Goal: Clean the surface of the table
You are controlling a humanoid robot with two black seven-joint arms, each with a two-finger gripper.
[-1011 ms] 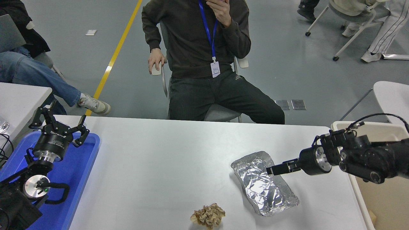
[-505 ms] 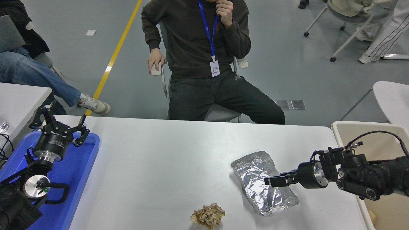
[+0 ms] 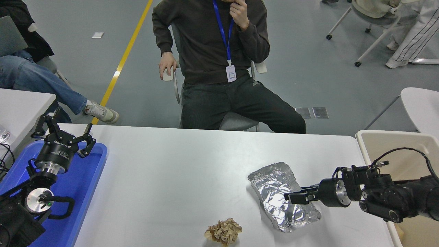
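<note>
The white counter point(image 3: 178, 178) fills the lower middle of the view, and two bits of rubbish lie on it: a crumpled sheet of foil point(image 3: 274, 187) and a brown paper ball point(image 3: 223, 231). The right pincer point(image 3: 293, 198) has dropped over the past second, from above the foil's middle to right down at the foil's near half, and has slid a little towards the robot. Its fingers look slightly parted, low over or touching the foil; no grip shows. My reading is that the foil is about to be picked up, so clearing the counter is at its first item, with the paper ball left for later.

Against the earlier frame, the wrist sits lower and the arm is flatter. The foil has not shifted, nor has the paper ball, which lies to the pincer's left and nearer the robot. Behind the pincer, at the counter's right edge, stands a beige bin point(image 3: 411, 147), the likely drop point. Far to its left, the left pincer point(image 3: 63, 135) stays parked and spread open above a blue tray point(image 3: 85, 185). A seated person point(image 3: 219, 61) faces the counter from beyond it.
</note>
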